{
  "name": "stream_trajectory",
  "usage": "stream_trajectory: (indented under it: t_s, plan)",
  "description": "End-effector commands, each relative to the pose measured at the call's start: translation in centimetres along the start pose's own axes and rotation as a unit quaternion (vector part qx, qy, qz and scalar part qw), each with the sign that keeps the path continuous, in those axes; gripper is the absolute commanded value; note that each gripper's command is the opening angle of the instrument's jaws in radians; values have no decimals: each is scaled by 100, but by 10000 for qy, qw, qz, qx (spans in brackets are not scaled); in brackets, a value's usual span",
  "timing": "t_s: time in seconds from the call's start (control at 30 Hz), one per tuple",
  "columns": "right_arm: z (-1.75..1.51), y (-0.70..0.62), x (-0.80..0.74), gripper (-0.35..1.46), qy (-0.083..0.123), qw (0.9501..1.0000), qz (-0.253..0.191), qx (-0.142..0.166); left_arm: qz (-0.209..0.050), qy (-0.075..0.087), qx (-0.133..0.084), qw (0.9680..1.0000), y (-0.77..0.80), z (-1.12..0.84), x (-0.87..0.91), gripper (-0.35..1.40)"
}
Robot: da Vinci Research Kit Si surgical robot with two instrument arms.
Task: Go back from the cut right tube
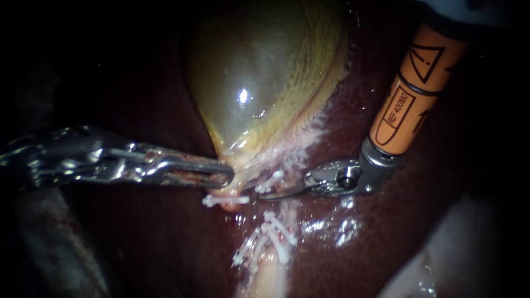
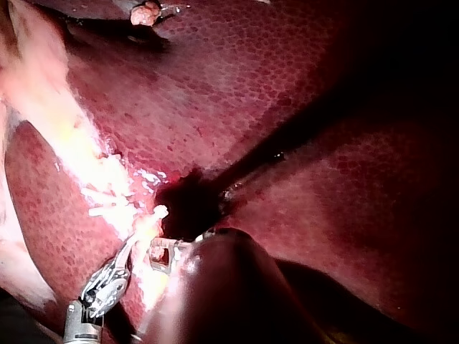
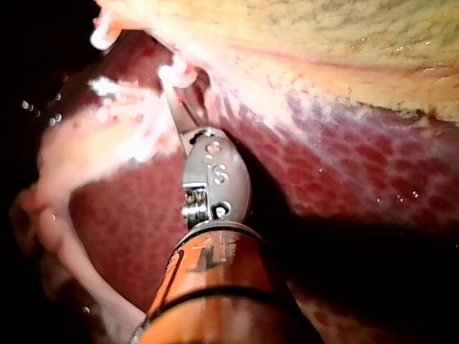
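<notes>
**Blades closed beside the parted right tube**

Endoscope view:
- The left instrument (image 1: 223, 177) is being seen entering from the left edge. Its jaws are being kept clenched on the narrow lower end of the gallbladder (image 1: 265, 83) at centre frame, where pale tissue is being pulled taut.
- The right instrument (image 1: 265, 193) is being seen entering from the upper right, its orange shaft being cut off by the top edge. Its thin blades are being held together with nothing gripped. Their tip is lying just right of the left jaws, beside a white clip (image 1: 270, 181).
- The right tube (image 1: 284, 209) is being seen just below the blade tip, lower centre, with its two ends apart.
- The lower end is being crowded by a cluster of clips (image 1: 273, 236). Glare there is making the cut faces hard to make out.
- The liver (image 1: 386, 232) is being lost to shadow toward the frame's edges.

Left wrist view: most of the left instrument's jaws are being hidden by its own dark shaft, and only a sliver of metal is showing.

Right wrist view: the blade tip is being washed out against a bright clip ahead of it, so contact cannot be told.
</notes>
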State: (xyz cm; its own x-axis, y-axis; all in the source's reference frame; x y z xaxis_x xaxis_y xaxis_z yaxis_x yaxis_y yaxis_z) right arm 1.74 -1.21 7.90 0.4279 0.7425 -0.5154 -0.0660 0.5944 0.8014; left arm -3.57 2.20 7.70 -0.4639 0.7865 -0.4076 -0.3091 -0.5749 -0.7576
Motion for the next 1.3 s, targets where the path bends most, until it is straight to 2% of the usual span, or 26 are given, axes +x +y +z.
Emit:
stream_trajectory:
  t_s: [0.03, 0.5, 0.73, 1.0, 1.3]
  plan:
    - [0, -1, 0, -35, -1, 10000, 1, 2, -1, -1, 1, 10000, 0, 0, 0, -35]
    - [0, -3, -1, -35, 0, 10000, -2, 2, -1, -1, 1, 10000, 1, 0, 0, -35]
    - [5, -5, -8, -35, 2, 10000, -59, -2, -1, -1, 1, 10000, 1, 0, 0, -35]
    - [4, -8, -9, 19, -3, 9996, -298, -7, -2, 0, 2, 10000, 1, 0, 0, -35]
    - [-7, -12, -13, 36, -19, 9987, -518, 17, -2, -1, 1, 10000, 1, -1, 0, -35]
